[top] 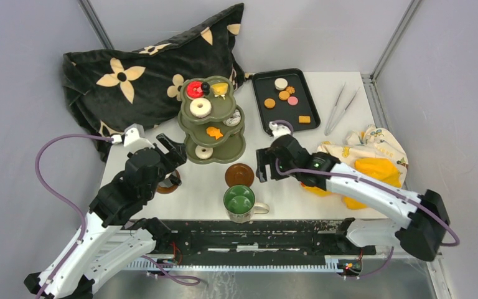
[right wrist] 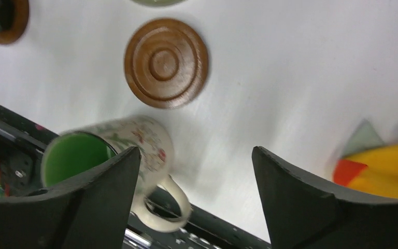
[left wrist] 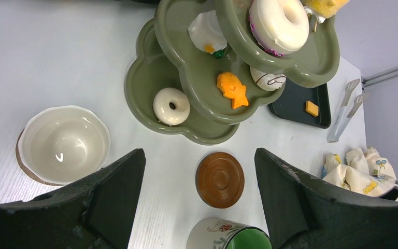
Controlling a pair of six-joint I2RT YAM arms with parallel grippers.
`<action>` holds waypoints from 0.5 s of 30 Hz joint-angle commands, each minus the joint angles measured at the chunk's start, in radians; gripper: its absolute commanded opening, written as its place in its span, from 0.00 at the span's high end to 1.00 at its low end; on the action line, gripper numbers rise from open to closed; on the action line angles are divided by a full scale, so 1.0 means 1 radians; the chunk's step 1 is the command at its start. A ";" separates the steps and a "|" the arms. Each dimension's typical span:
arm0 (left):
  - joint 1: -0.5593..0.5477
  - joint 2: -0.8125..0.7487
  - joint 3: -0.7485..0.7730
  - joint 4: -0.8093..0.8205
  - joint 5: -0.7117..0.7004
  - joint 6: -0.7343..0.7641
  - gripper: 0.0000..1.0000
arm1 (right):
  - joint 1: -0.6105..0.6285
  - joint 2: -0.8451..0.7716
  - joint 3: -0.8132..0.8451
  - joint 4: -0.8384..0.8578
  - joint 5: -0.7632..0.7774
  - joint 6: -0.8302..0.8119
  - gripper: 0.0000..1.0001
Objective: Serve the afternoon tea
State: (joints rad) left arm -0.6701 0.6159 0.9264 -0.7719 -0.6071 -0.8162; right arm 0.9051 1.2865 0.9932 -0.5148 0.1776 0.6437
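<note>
Left gripper (left wrist: 199, 154) and right gripper (right wrist: 196, 150) gape empty; we judge the near-edge mug (top: 239, 200) hard, slick, best pinched across its rim.

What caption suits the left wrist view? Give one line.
Open left gripper frames brown saucer, tiered stand behind, white bowl beside.

Saucer (top: 239, 174) between stand (top: 212, 122) and mug (top: 240, 202)

Just beyond our left gripper (left wrist: 199, 155) we see the olive three-tier stand (left wrist: 150, 88) loaded with pastries (left wrist: 171, 106). The bare brown saucer (left wrist: 220, 179) and the upright green-lined mug (top: 239, 200) sit between it and our right gripper (top: 262, 165).
</note>
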 commanded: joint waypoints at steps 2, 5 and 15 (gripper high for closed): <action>-0.002 -0.014 0.003 0.022 -0.004 0.045 0.16 | -0.007 -0.184 -0.157 -0.057 -0.143 -0.180 0.10; -0.001 -0.010 0.013 0.028 -0.009 0.085 0.15 | -0.006 -0.246 -0.234 -0.022 -0.263 -0.216 0.09; -0.002 -0.062 0.030 0.002 0.007 0.151 0.13 | 0.049 -0.215 -0.369 0.111 -0.385 -0.279 0.00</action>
State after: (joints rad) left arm -0.6701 0.5919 0.9272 -0.7738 -0.5995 -0.7235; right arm 0.9279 1.0405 0.5957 -0.4671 -0.1745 0.4339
